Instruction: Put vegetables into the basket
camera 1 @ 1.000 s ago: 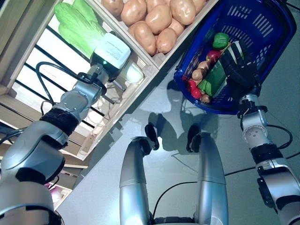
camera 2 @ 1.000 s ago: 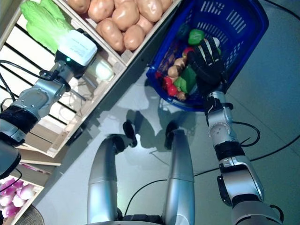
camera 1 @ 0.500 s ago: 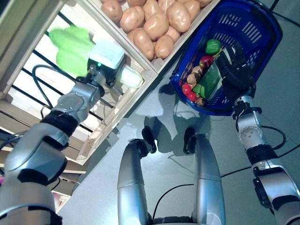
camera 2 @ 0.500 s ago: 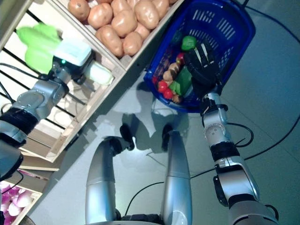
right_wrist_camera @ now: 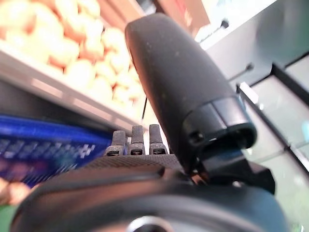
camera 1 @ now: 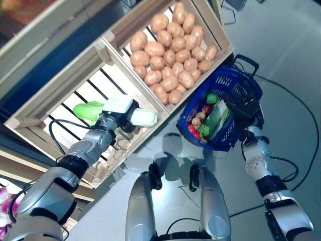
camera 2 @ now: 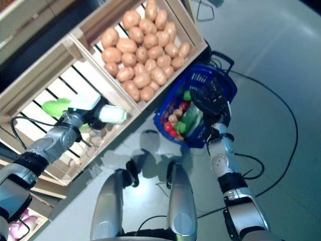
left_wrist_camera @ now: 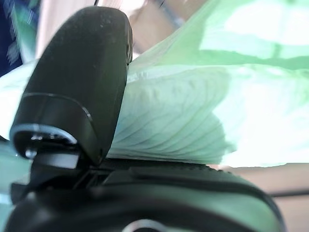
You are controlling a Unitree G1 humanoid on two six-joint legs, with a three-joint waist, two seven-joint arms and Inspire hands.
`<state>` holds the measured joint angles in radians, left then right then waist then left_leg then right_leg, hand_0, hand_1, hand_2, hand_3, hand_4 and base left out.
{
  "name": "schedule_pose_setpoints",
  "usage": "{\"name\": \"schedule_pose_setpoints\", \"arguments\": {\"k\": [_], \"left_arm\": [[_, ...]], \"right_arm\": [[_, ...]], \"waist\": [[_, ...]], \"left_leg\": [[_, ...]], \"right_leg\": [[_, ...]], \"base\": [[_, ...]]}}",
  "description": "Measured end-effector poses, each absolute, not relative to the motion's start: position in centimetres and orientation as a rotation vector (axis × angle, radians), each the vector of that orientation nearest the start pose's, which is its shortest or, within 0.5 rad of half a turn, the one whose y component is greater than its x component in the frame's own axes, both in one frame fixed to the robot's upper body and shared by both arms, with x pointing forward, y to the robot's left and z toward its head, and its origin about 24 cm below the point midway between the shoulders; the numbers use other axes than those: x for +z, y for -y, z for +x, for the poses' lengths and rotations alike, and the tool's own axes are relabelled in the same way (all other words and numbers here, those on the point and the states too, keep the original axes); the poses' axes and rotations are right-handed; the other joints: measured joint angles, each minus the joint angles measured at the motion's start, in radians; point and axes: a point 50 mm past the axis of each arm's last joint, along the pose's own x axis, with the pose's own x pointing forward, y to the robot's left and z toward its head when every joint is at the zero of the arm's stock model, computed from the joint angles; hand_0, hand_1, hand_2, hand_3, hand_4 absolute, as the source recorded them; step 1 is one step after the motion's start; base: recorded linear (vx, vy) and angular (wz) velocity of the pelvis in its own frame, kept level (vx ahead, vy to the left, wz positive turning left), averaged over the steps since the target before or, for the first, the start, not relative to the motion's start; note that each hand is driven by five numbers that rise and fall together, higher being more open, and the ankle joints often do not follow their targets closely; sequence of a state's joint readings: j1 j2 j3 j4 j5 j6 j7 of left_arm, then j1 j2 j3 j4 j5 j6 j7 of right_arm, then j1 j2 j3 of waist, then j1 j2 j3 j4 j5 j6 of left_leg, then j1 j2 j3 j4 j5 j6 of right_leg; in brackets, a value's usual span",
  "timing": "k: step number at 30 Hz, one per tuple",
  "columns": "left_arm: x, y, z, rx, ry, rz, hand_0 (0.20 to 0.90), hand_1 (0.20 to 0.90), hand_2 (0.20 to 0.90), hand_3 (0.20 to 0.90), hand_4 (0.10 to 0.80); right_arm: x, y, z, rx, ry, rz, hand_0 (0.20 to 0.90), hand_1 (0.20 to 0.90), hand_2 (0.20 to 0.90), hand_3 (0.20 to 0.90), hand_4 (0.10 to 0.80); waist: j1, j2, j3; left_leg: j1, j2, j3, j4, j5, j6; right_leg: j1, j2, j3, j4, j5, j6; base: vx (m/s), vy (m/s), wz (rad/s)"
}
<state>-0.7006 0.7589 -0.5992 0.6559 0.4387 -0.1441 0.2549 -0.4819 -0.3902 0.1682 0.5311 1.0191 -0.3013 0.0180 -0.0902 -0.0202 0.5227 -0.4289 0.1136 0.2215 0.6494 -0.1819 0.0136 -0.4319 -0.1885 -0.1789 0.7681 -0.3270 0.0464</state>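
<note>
in the slatted crate beside the potato crate [camera 1: 173, 55], the left hand [left_wrist_camera: 77, 92] clasps a napa cabbage [camera 1: 90, 110]. the right hand [camera 1: 241, 108] is open at the blue basket [camera 1: 235, 138], well apart. the cabbage should lift clear of the rim, held level.

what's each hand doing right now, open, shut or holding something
Left hand: shut on the green cabbage.
Right hand: open, at the blue basket's rim.

Crate rim [camera 1: 150, 131] and potatoes [camera 1: 173, 60] flank the path — basket [camera 1: 241, 90] mouth half open above its vegetables [camera 1: 208, 118].
</note>
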Motion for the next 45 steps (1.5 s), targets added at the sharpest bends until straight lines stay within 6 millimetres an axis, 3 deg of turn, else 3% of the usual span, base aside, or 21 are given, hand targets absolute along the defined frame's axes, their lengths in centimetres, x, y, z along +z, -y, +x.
{"name": "schedule_pose_setpoints", "arguments": {"k": [8,11,14,20,25,30,37,45], "left_arm": [[12.5,-25.2,34.4,0.080,0.198,0.972,0.300,0.300,0.300,0.300,0.400],[11.7,-25.4,33.6,0.130,0.196,0.742,0.300,0.300,0.300,0.300,0.400],[11.2,-24.9,32.9,0.170,0.213,0.493,0.300,0.300,0.300,0.300,0.400],[9.5,-23.5,31.7,0.172,0.194,0.026,0.300,0.300,0.300,0.300,0.400],[10.1,-21.0,31.7,0.106,0.224,-0.329,0.300,0.300,0.300,0.300,0.400],[11.0,-20.2,31.7,0.074,0.255,-0.429,0.300,0.300,0.300,0.300,0.400],[10.4,-19.1,31.8,0.030,0.219,-0.505,0.300,0.300,0.300,0.300,0.400],[9.3,-16.4,31.7,-0.128,0.138,-0.468,0.300,0.300,0.300,0.300,0.400]], "right_arm": [[6.8,20.8,32.7,0.049,0.072,0.520,0.900,0.900,0.900,0.900,0.800],[4.0,20.6,31.0,0.145,-0.049,0.448,0.900,0.900,0.900,0.900,0.800],[2.7,20.4,29.9,0.206,-0.118,0.420,0.900,0.900,0.900,0.900,0.800],[3.1,19.4,29.7,0.282,-0.148,0.434,0.900,0.900,0.900,0.900,0.800],[3.7,17.8,29.8,0.379,-0.194,0.414,0.900,0.900,0.900,0.900,0.800],[5.4,16.1,30.0,0.468,-0.154,0.397,0.900,0.900,0.900,0.900,0.800],[7.7,15.0,31.5,0.517,-0.094,0.337,0.900,0.900,0.900,0.900,0.800],[7.0,13.6,31.3,0.575,-0.143,0.265,0.900,0.900,0.900,0.900,0.800]], "waist": [[0.026,-0.009,-0.015],[0.040,-0.010,-0.139],[0.053,-0.011,-0.200],[0.054,-0.009,-0.287],[0.062,-0.017,-0.311],[0.057,-0.022,-0.314],[0.063,-0.036,-0.323],[0.052,-0.043,-0.327]], "left_leg": [[0.288,-0.012,-0.005,-0.256,0.064,-0.033],[0.357,-0.023,-0.022,-0.378,0.095,-0.047],[0.461,-0.032,-0.027,-0.506,0.134,-0.051],[0.574,-0.058,-0.027,-0.645,0.162,-0.036],[0.612,-0.078,-0.035,-0.735,0.193,-0.021],[0.618,-0.090,-0.048,-0.738,0.195,-0.018],[0.629,-0.095,-0.044,-0.738,0.196,-0.019],[0.632,-0.096,-0.025,-0.738,0.200,-0.014]], "right_leg": [[0.293,0.035,-0.054,-0.232,0.041,0.002],[0.369,0.055,-0.082,-0.350,0.059,0.007],[0.475,0.076,-0.081,-0.472,0.091,0.015],[0.616,0.092,-0.080,-0.670,0.151,0.045],[0.674,0.094,-0.079,-0.799,0.213,0.061],[0.693,0.085,-0.076,-0.822,0.225,0.069],[0.713,0.087,-0.060,-0.853,0.238,0.077],[0.705,0.085,-0.035,-0.853,0.252,0.078]], "base": [[0.166,0.001,0.05],[0.147,-0.003,0.16],[0.080,0.003,0.14],[0.026,0.009,0.07],[-0.001,-0.008,0.06],[-0.011,0.002,0.06],[0.005,0.001,-0.04],[0.019,0.009,-0.08]]}}
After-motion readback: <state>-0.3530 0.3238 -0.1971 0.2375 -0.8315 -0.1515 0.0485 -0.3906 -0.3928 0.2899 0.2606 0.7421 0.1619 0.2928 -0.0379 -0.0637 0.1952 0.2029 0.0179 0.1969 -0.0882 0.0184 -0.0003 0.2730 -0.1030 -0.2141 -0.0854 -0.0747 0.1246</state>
